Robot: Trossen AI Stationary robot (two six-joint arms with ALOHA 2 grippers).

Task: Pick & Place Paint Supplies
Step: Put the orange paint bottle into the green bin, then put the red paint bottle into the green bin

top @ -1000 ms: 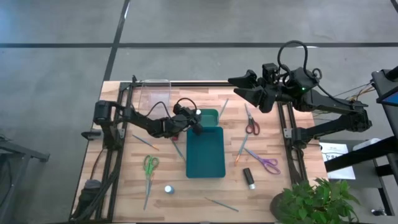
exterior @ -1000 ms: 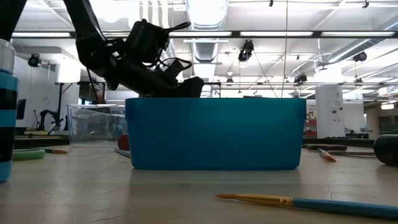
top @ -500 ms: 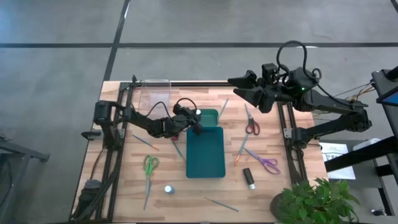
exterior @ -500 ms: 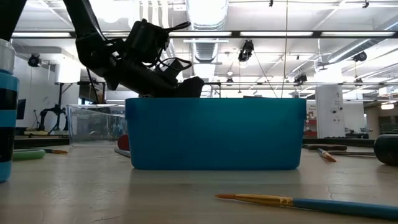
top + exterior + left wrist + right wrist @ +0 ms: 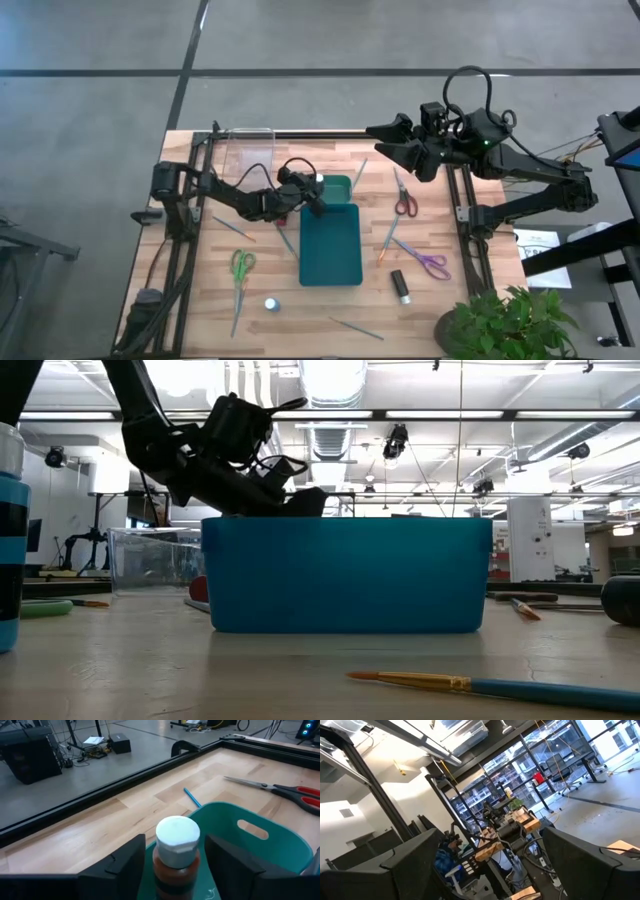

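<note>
A dark-red paint bottle with a white cap (image 5: 176,847) stands upright in the small green bin beyond the teal tray (image 5: 330,250); its foot is hidden. My left gripper (image 5: 175,857) is open. Its fingers stand on either side of the bottle, with a narrow gap on each side. In the high view this gripper (image 5: 318,195) sits over the tray's far left corner. My right gripper (image 5: 376,140) hangs open, high above the table's far right part, holding nothing. Scissors, brushes and other bottles lie on the table around the tray.
Green scissors (image 5: 241,270) and a white-capped bottle (image 5: 271,302) lie near left. Red scissors (image 5: 403,195), purple scissors (image 5: 428,262) and a black bottle (image 5: 400,286) lie right of the tray. Several brushes are scattered about. A clear box (image 5: 248,150) stands far left, a plant (image 5: 500,325) near right.
My left gripper has opened a little above the small green bin and let go of the white-capped bottle, which stays upright between its fingers. Neither arm has shifted.
</note>
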